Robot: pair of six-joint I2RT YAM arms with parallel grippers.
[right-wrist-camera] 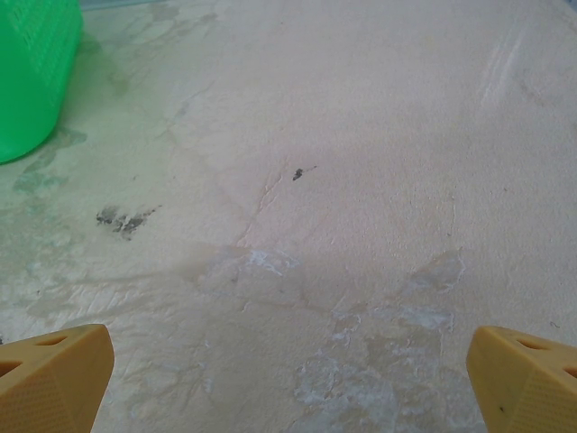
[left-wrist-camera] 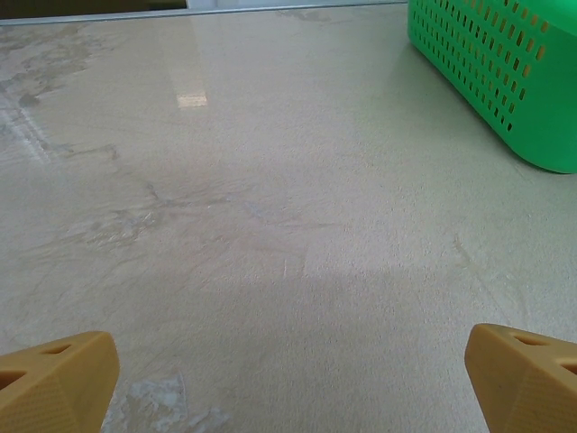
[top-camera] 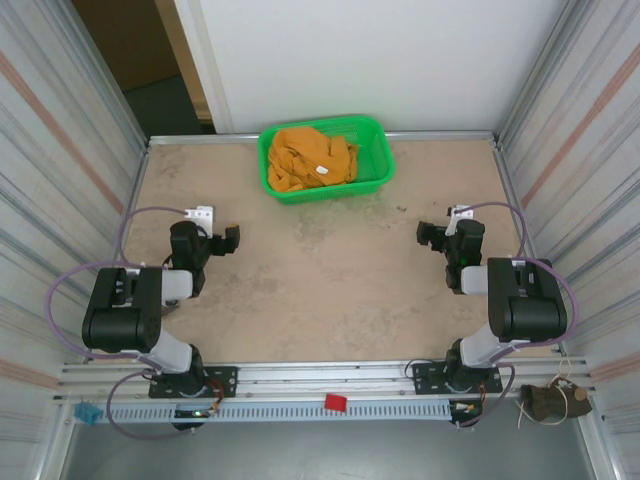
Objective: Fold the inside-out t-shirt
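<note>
top: inside-out t-shirt (top-camera: 312, 158) bunched in green basket (top-camera: 381, 150) | wrists: left pincer (left-wrist-camera: 288, 372) apart, right pincer (right-wrist-camera: 288, 374) apart, both empty

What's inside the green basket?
A crumpled mustard-orange t-shirt fills most of the green basket, with a small white tag showing on top. Its folds cover the basket floor and any print, so whether anything lies underneath cannot be told.

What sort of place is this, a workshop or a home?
Probably a robot test booth: left arm and right arm bolted to a worn table, ribbed panel walls close around it, a green basket holding a crumpled orange t-shirt.
</note>
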